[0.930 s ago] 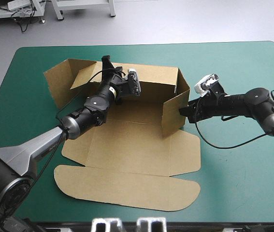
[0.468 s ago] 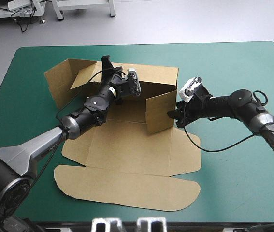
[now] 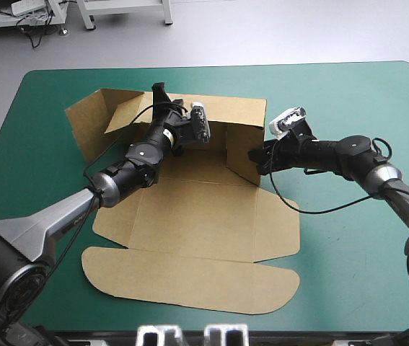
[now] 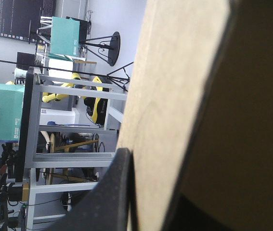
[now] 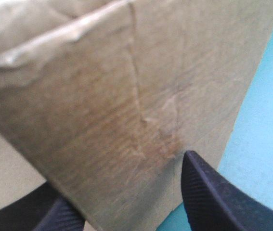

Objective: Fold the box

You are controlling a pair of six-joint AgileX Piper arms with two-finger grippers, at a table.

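The brown box (image 3: 197,216) lies open on the teal-green cover, its back wall (image 3: 233,115) raised. My left gripper (image 3: 159,97) is at the top edge of that wall. In the left wrist view the board (image 4: 170,96) runs between the fingers of the left gripper (image 4: 155,192), which is shut on it. The right side wall (image 3: 244,153) stands upright, swung in toward the back wall. My right gripper (image 3: 260,160) has its fingers on either side of that wall's edge. Seen from the right wrist, this gripper (image 5: 122,178) is open and the wall (image 5: 117,96) fills the space ahead.
A loose left flap (image 3: 92,119) stands up at the box's far left corner. The lid panel (image 3: 190,277) lies flat toward the table's (image 3: 363,252) front edge. Bare cover shows right of the box.
The right gripper has moved left and slightly farther back, pushing the right side wall inward until it stands closer to the back wall. The left arm has held still.
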